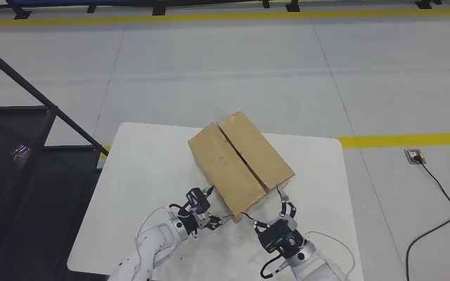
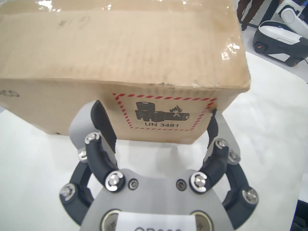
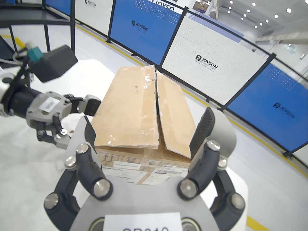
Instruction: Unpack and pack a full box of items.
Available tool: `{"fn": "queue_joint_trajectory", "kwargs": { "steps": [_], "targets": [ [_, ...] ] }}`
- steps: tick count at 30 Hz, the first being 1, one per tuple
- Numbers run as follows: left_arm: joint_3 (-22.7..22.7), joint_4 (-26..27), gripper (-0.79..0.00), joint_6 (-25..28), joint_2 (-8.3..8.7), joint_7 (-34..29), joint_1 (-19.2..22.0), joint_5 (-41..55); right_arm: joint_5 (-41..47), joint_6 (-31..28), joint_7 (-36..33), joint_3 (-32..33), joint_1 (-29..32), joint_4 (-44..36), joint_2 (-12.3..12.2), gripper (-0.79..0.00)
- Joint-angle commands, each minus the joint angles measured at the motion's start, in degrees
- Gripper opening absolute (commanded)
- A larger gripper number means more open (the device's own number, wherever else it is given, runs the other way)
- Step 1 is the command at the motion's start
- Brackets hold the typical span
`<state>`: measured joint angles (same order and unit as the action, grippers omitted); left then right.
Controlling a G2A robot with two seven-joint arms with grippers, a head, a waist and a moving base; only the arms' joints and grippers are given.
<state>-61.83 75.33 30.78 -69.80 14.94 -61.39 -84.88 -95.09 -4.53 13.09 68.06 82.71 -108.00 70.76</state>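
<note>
1. the box (image 1: 240,163) sits on the white table (image 1: 140,183), turned at a slant, with one short end towards the robot.
2. its two top flaps are folded down and meet along a seam down the middle, with a narrow gap between them. glossy clear tape covers the flaps.
3. the left gripper (image 1: 212,208) is at the near end of the box's long side, low over the table. its fingers are spread wide and hold nothing.
4. in the left wrist view, we see a hazard label (image 2: 163,114) with a red dashed border on that side of the box, lying between the two spread fingers. one fingertip is right at the box's corner edge; we cannot tell whether it touches the cardboard.
5. the right gripper (image 1: 271,211) is at the box's near short end. its fingers are also apart and empty.
6. from the right wrist view, the gripper looks along the seam, with one finger to either side of the box's near end, just short of it. shipping labels (image 3: 144,167) are stuck on that end face.
7. the same view shows the left gripper beside the box's near corner, on the long side.
8. off the table, we see a yellow floor line (image 1: 394,140), a black frame (image 1: 28,133) to the left, and blue and white panels (image 3: 149,25) beyond.
</note>
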Motion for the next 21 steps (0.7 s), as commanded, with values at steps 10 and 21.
{"fn": "queue_joint_trajectory", "kwargs": {
  "steps": [10, 21],
  "targets": [
    [-7.27, 0.55, 0.000, -2.61, 1.45, 2.58, -2.15, 0.93, 3.89, -1.30, -2.01, 0.58, 0.17, -1.03, 0.05, 0.000],
    [-18.49, 2.10, 0.000, -7.25, 3.16, 4.10, -6.71, 5.94, 40.34, -17.78, -18.89, 3.68, -2.01, 0.93, 0.41, 0.000]
  ]
}}
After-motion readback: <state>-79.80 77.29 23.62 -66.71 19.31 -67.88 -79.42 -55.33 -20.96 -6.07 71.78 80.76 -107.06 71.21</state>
